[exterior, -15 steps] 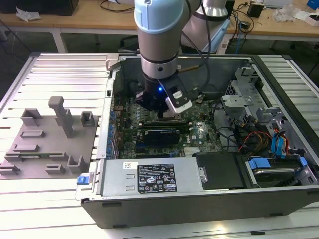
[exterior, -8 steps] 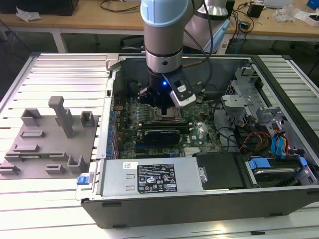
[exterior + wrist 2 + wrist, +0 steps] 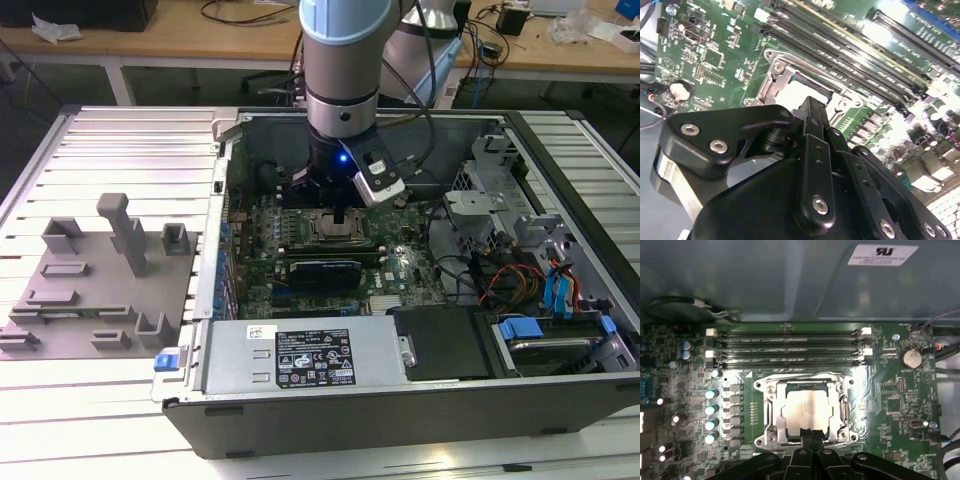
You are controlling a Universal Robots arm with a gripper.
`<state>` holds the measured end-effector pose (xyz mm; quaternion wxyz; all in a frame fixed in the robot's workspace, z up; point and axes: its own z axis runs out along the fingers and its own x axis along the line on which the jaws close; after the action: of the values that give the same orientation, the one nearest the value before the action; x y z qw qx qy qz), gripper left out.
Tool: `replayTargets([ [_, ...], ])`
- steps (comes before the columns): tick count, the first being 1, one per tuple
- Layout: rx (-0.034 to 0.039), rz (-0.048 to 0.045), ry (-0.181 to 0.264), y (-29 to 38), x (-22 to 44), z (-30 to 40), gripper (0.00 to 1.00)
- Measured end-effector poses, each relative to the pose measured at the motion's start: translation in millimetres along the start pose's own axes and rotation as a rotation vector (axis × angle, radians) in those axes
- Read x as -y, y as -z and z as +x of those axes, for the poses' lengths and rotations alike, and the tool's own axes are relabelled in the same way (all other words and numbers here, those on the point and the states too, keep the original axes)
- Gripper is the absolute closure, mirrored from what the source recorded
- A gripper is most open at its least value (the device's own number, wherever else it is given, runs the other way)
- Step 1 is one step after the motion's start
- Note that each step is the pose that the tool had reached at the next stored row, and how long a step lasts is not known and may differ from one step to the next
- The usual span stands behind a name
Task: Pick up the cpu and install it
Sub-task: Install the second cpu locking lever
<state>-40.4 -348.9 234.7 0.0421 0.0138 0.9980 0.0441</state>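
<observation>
Black and jointed, the claw (image 3: 809,432) hangs low inside the open dark-grey computer case (image 3: 400,410), its tips drawn close together directly over the near edge of the cpu (image 3: 806,410), a small flat square chip with a shiny silver-white metal top. The chip lies flat in the square metal socket frame (image 3: 767,412) on the green motherboard (image 3: 885,405), right under the claw's tips and reaching just beyond them. In both wrist views the fingers look closed, and they have hold of nothing, yet whether they merely touch the chip's lid or hover just clear of it cannot be told. Beyond the socket from the claw run four long black memory slots (image 3: 790,347), and off to one side sits a round silver coin battery (image 3: 912,358). In the exterior view, the grey plastic fixture plate (image 3: 90,300) with blocks and posts rests on the slatted metal table (image 3: 120,150), well apart from the claw and outside the case. As a judgement, the chip is light, rigid and smooth-topped, so it would slip easily; its underside contacts and the socket's are delicate. It wants a gentle hold by two opposite edges, kept level, never pressed down or dragged sideways.
</observation>
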Motion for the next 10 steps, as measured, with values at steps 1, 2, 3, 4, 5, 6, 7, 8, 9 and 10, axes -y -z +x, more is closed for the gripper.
replayTargets([
  [1, 0.0000, 0.0009, 0.000, -0.2, -1.0, -0.9, 0.89],
  [2, 0.0001, 0.0023, 0.000, -0.4, -1.7, -2.3, 0.89],
  [3, 0.0002, 0.0032, 0.000, -0.5, -2.2, -3.5, 0.89],
  [4, 0.0001, 0.0040, 0.000, -0.6, -2.5, -4.9, 0.89],
  [5, 0.0001, 0.0048, 0.000, -0.8, -2.8, -6.4, 0.89],
  [6, 0.0001, 0.0048, 0.000, -0.8, -2.7, -6.8, 0.89],
  [7, 0.0001, 0.0049, 0.000, -0.8, -2.7, -6.7, 0.89],
  [8, 0.0001, 0.0050, 0.000, -0.8, -2.8, -6.7, 0.89],
  [9, 0.0001, 0.0049, 0.000, -0.8, -2.8, -6.8, 0.89],
  [10, 0.0001, 0.0049, 0.000, -0.8, -2.8, -6.9, 0.89],
])
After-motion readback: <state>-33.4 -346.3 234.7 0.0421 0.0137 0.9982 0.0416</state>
